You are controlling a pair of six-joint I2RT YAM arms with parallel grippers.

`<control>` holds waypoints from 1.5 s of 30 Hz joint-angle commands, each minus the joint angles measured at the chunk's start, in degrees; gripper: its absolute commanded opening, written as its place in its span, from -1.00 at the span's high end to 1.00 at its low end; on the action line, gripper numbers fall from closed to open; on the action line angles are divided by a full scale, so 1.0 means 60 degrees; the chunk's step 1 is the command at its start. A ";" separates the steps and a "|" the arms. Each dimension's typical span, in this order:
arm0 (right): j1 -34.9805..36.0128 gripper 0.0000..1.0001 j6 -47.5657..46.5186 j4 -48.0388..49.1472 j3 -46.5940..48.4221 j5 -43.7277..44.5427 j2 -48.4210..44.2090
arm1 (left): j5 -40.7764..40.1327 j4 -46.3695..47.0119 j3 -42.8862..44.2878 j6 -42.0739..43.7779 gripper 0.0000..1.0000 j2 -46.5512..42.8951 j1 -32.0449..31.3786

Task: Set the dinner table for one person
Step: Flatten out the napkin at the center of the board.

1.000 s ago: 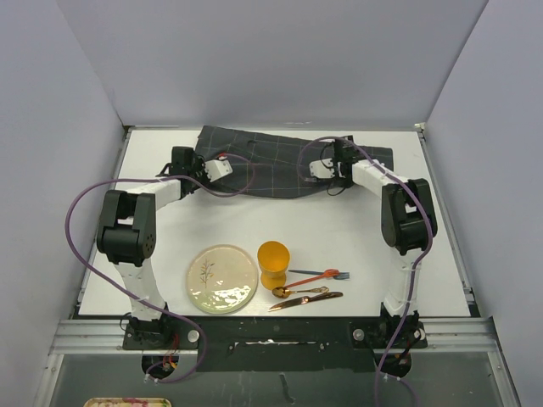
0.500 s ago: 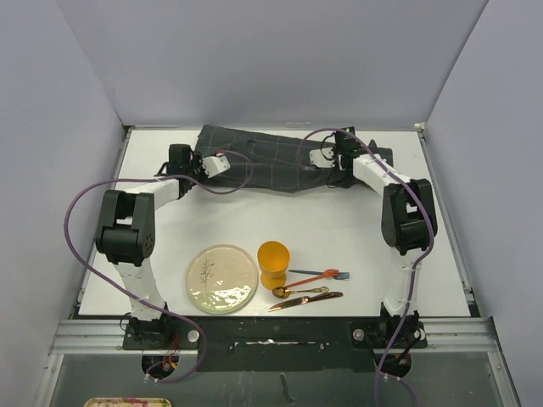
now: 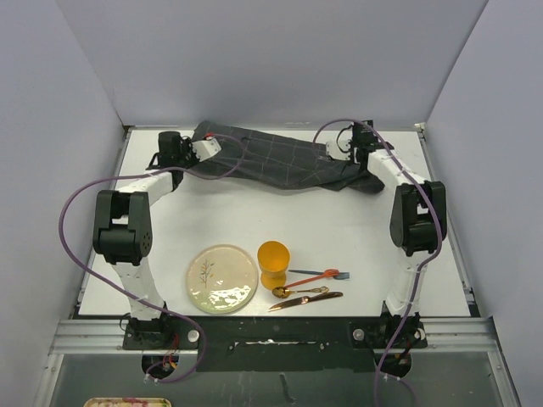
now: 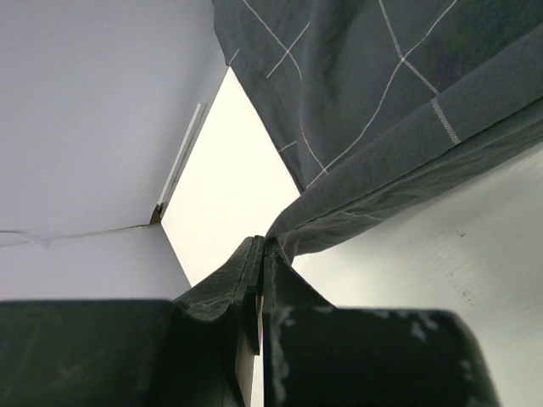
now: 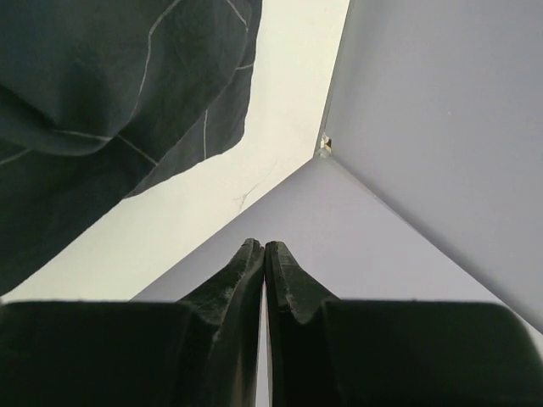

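The white counter (image 3: 339,225) fills the space between the grey walls (image 3: 254,59), its metal rail (image 3: 271,326) along the 6 o'clock edge, and a dark grid-lined cloth (image 3: 280,161) lies rumpled across its 12 o'clock side. The left tool (image 4: 261,246), at about 11 o'clock, is clenched on the cloth's edge, while the right tool (image 5: 261,248), at about 1 o'clock, is clenched with nothing visible between its tips, the cloth just beside it. Near 6 o'clock sit a plate (image 3: 222,278), an orange cup (image 3: 273,263) just at its 3 o'clock, and beyond the cup a fork (image 3: 318,275), spoon (image 3: 299,291) and knife (image 3: 305,299).
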 commanded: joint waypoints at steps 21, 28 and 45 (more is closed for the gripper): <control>0.0516 0.49 0.3654 -0.2545 0.2259 -0.1390 0.1573 | 0.0108 0.0419 -0.0882 0.0441 1.00 -0.1059 0.0409; 0.0375 0.25 0.3947 -0.1905 0.2668 -0.1120 0.1991 | 0.0234 0.0228 -0.1414 0.0543 1.00 -0.1479 0.0626; -0.0396 -0.11 0.5782 -0.2187 0.3971 -0.1960 0.2485 | 0.0437 -0.0647 -0.1914 0.0801 1.00 -0.2274 0.0777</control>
